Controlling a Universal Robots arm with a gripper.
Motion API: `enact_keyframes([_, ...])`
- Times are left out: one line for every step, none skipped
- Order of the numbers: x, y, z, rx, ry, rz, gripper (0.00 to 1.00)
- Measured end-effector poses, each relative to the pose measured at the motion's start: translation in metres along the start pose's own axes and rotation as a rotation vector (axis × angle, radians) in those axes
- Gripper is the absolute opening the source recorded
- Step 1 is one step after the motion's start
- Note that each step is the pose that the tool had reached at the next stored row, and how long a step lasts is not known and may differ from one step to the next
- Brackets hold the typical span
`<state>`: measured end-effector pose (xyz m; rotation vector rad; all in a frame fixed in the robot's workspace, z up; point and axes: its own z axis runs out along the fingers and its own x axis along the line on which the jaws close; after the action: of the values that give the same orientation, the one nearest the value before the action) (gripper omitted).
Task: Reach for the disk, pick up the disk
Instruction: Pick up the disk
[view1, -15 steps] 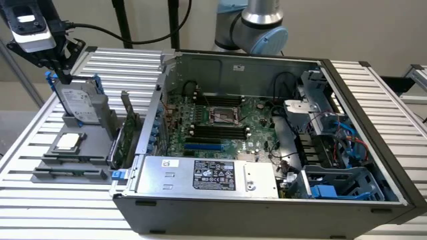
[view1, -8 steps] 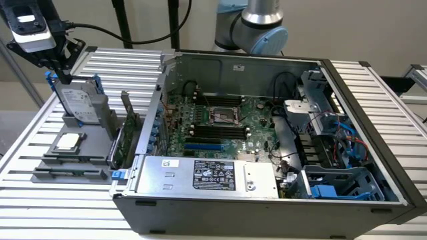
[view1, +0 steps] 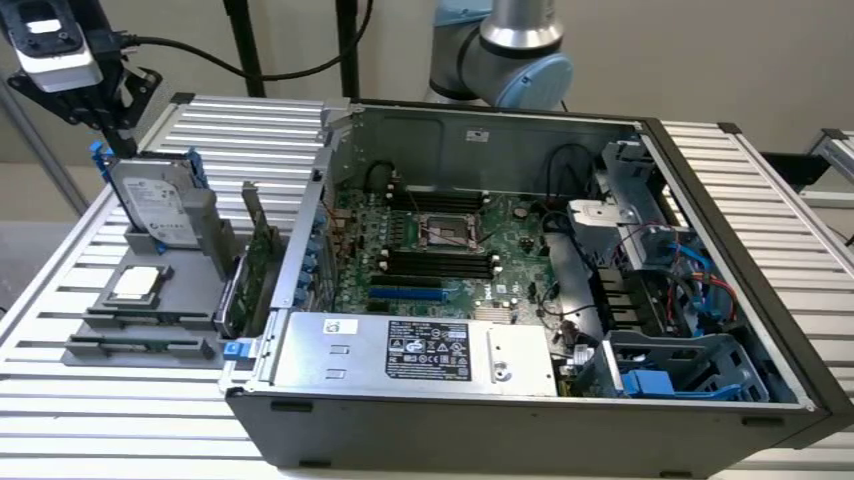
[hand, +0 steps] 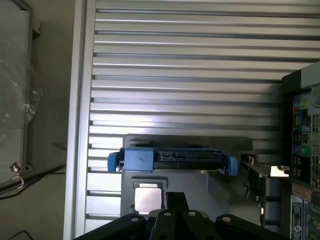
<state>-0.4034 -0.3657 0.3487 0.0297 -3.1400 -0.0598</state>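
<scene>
Gripper (view1: 115, 138) shut, empty, just above the upright disk (view1: 160, 205).
You see the disk edge-on in the wrist view, its label hidden.

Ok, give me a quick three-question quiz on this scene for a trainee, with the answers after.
1. True or false: the hard drive lies flat inside the computer case.
2. Which thing is nearest the gripper? A) the hard drive B) the power supply C) the memory slots
3. What colour are the rails along the hard drive's edges?

Key:
1. False. It stands upright in a grey holder on the slatted table, outside the case, towards the exterior view's left.
2. A
3. Blue
</scene>
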Motion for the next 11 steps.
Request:
enact_keyframes([0.003,0.0034,0.0001,0.0001,0.0001,0.0,0.11])
enact_keyframes([0.006,0.0067,0.0002,0.0003,0.0001,0.0,0.11])
enact_keyframes([0.009,0.0097,0.0003,0.0004,0.0001,0.0,0.11])
enact_keyframes([0.012,0.0128,0.0005,0.0005,0.0001,0.0,0.11])
enact_keyframes([0.016,0.0155,0.0005,0.0008,0.0002,0.0,0.11])
enact_keyframes([0.019,0.0181,0.0006,0.001,0.0002,0.0,0.11])
enact_keyframes([0.023,0.0206,0.0007,0.0014,0.0002,0.0,0.11])
enact_keyframes([0.026,0.023,0.0008,0.0016,0.0002,0.0,0.11])
enact_keyframes([0.027,0.0241,0.0009,0.0016,0.0001,0.0,0.11])
enact_keyframes([0.028,0.0242,0.0009,0.0017,0.0,0.0,0.11])
enact_keyframes([0.028,0.0242,0.0009,0.0016,0.0001,0.0,0.11])
